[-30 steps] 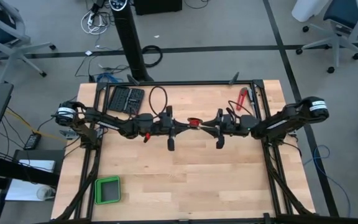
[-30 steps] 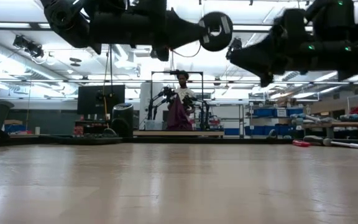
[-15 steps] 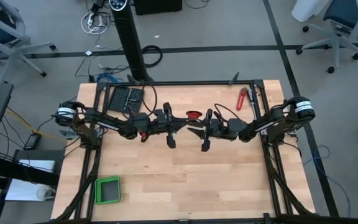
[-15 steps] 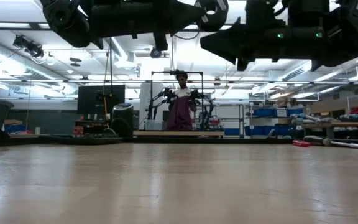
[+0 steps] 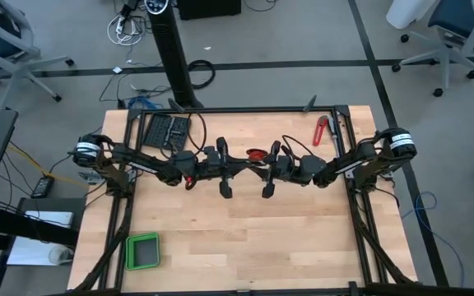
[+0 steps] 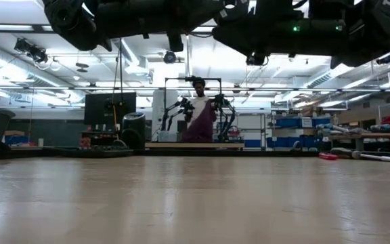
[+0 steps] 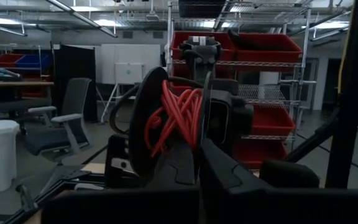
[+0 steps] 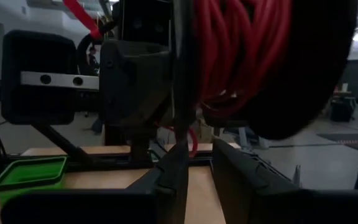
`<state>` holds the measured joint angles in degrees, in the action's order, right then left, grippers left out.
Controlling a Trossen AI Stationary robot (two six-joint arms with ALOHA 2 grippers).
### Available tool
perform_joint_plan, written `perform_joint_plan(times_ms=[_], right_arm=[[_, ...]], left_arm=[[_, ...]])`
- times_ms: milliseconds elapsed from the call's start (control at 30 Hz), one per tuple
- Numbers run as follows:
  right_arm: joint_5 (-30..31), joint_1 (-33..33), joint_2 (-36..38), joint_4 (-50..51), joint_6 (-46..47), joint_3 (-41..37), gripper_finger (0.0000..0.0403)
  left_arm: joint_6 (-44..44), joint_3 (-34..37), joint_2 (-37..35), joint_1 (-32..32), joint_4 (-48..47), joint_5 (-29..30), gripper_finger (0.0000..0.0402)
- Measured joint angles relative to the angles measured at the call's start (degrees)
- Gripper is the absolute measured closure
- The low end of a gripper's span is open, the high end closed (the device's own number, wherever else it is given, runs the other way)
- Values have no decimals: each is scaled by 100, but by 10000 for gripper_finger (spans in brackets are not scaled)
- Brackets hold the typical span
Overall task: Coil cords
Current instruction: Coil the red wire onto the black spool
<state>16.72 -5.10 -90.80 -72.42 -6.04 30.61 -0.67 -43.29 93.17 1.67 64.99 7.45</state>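
The red cord [image 5: 256, 154] is a small wound bundle held in the air over the table's middle, between my two arms. In the left wrist view the red cord [image 7: 178, 118] shows its loops, with a dark round disc [image 7: 143, 127] against one side. My left gripper [image 7: 197, 149] is shut at the bundle's lower part. My right gripper [image 8: 201, 152] faces it from the table's right. Its fingers stand a little apart just under the cord [image 8: 241, 50], where a red strand [image 8: 192, 140] hangs down. My left gripper pinches the bundle's lower part [image 7: 188, 144] between its two shut fingers, coming level from the table's left and tipped slightly up. The bundle stands above the fingertips, lifted clear of the table. Whether my right gripper touches the hanging strand, I cannot tell.
A red-handled tool [image 5: 321, 130] lies at the far right and a black case [image 5: 167, 130] at the far left. A green tray [image 5: 142, 251] sits near the left front corner. A person stands at another robot rig [image 6: 198, 112] in the room beyond.
My right gripper has moved toward the table's left, up to the bundle at my left gripper's tip, and has rolled somewhat. The bundle has stayed in the air at the left gripper.
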Motion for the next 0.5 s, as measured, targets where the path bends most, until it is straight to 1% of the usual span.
perform_joint_plan(times_ms=[167, 200, 300, 333, 500], right_arm=[[-1, 25, 0, 10, -10, 63, 337], [0, 26, 0, 22, -7, 76, 346], [-97, 24, 0, 73, -6, 86, 388], [-119, 22, 0, 127, 4, 86, 394], [-93, 22, 60, 389, 197, 5, 399]], left_arm=[[0, 0, 0, -4, -2, -3, 401], [0, 0, 0, -4, -4, -3, 401], [0, 0, 0, -4, -5, -1, 401], [0, 0, 0, -4, -17, -1, 401], [37, 10, 4, -11, -102, 28, 401]])
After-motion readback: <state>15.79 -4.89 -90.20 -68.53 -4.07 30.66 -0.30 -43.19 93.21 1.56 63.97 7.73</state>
